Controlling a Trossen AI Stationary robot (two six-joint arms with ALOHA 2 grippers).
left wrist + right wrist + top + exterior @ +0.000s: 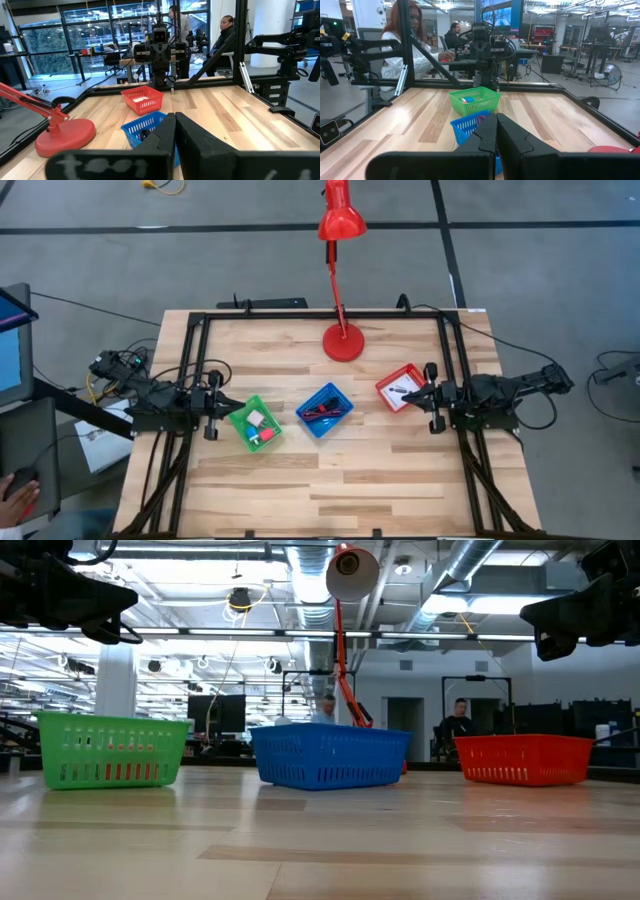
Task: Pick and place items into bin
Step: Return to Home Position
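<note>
Homing: found left gripper (212, 418) at nine o'clock, right gripper (432, 398) at three, both pinched together on nothing; called for level withdrawal clear of green basket (110, 750) and red basket (525, 758).

Left basket (238, 423): left end of the row, nearest; small pieces (260, 430) inside.
Middle basket (309, 423): between the other two; cords (325, 412) inside.
Right basket (384, 396): right end of the row, farthest; box (400, 391) inside.
Lamp (343, 342): base stands far behind the middle basket.
Left pincer (222, 408): just left of the left basket.
Right pincer (425, 395): just right of the right basket.
Table (330, 480): under all three baskets and the lamp.
</note>
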